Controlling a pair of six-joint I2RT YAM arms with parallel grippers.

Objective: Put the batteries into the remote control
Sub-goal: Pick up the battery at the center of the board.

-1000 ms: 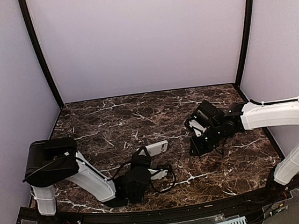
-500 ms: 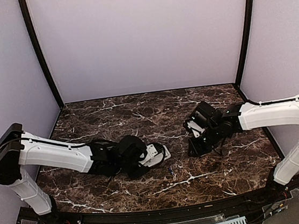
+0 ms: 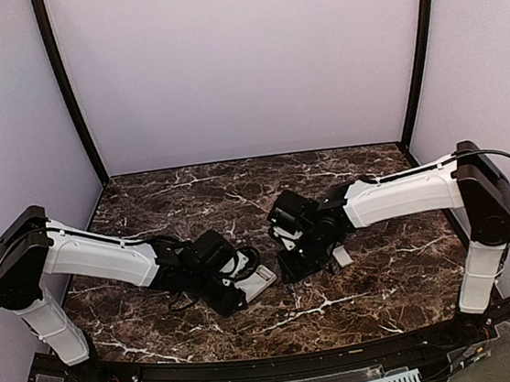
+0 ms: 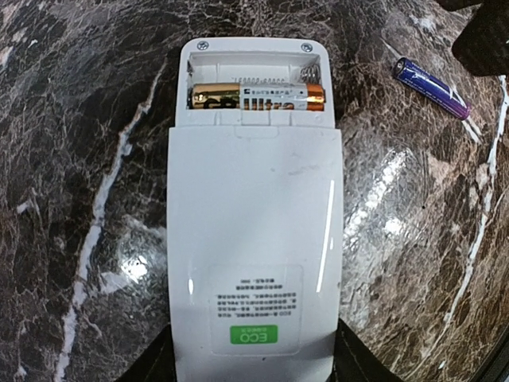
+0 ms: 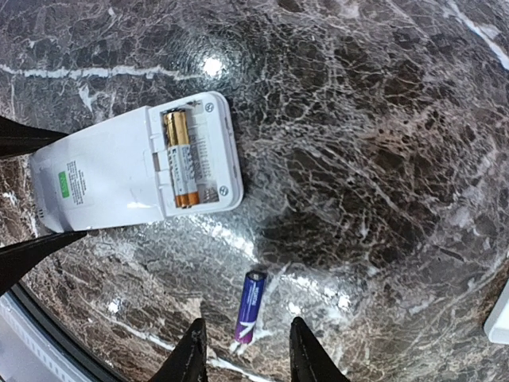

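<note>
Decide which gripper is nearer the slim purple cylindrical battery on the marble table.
Right. The right gripper hovers over the battery; the left gripper holds the white plastic remote beside it.

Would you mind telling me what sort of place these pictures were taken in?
Probably a robot test booth, not a home: plain lilac walls enclose a marble-patterned table, with a left arm and right arm mounted at its near edge.

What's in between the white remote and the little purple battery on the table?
Nothing: only bare marble table lies between the remote and the purple battery. The right wrist view shows it best.
</note>
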